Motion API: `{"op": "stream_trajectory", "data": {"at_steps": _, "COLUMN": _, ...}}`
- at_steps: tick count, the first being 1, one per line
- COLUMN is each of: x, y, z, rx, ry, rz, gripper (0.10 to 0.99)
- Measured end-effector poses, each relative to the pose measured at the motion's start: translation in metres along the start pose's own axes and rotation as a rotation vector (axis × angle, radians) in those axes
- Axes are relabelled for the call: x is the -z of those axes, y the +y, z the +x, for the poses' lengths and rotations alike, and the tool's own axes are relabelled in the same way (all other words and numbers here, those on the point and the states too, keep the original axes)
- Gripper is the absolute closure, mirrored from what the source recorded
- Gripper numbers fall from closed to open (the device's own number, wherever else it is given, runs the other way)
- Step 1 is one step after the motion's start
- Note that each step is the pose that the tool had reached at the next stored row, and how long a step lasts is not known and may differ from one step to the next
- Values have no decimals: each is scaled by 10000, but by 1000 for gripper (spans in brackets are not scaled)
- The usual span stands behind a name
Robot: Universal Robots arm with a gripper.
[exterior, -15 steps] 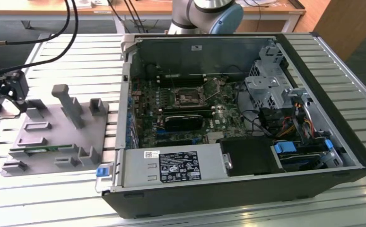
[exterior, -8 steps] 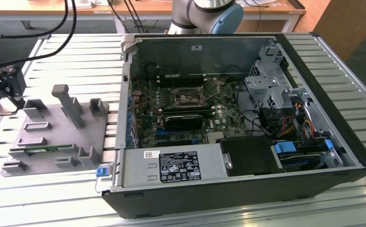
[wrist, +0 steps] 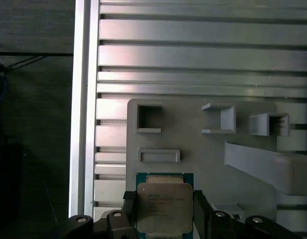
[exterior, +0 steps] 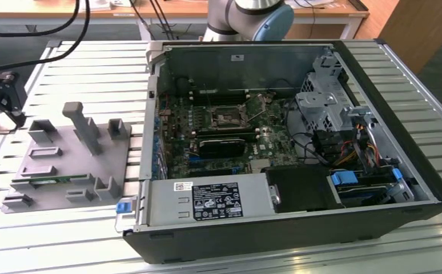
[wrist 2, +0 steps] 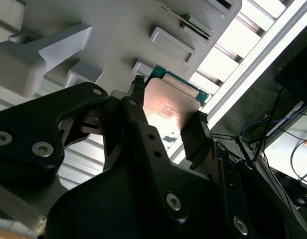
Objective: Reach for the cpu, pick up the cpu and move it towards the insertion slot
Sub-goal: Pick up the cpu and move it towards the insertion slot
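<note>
Black gripper [wrist: 163,200] parts sit closest in both wrist views, with the jaws set wide apart, gripping two opposite edges of the cpu [wrist 2: 171,102]. The chip sits flat between them, its silver top and green rim showing. It looks lifted clear of the grey fixture [exterior: 68,165] behind it, though no gap can be seen directly.

In the first wrist view the held chip hangs over one edge of the fixture, beside a shallow rectangular recess and several small open pockets. In the exterior view the gripper hangs near the slatted metal worktop [exterior: 76,240] edge on the exterior view's left, just beyond the fixture. A narrow green memory stick [exterior: 45,181] lies in the fixture near the worktop's front edge.

Farther out, an open computer case [exterior: 282,240] takes up the middle of the worktop and the exterior view's right. The insertion slot [exterior: 225,117], a square silvery frame with a dark centre, lies on the board inside it.

Judged from this, the reach and the pick-up are done. The carry has barely started, because the chip is well apart from the slot, with the whole fixture and the case wall between them.
</note>
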State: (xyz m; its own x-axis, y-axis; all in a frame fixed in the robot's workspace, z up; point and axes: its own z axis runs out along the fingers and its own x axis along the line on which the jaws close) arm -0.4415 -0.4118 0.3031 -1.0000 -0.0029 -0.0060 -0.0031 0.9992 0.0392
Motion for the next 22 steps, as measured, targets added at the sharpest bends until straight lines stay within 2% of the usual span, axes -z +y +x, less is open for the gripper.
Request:
{"op": "stream_trajectory", "data": {"at_steps": 14, "x": 233, "y": 13, "z": -1, "rx": 0, "ry": 0, "rz": 0, "gripper": 545}}
{"op": "stream_trajectory", "data": {"at_steps": 22, "x": 399, "y": 25, "z": -3, "rx": 0, "ry": 0, "rz": 12, "gripper": 545}}
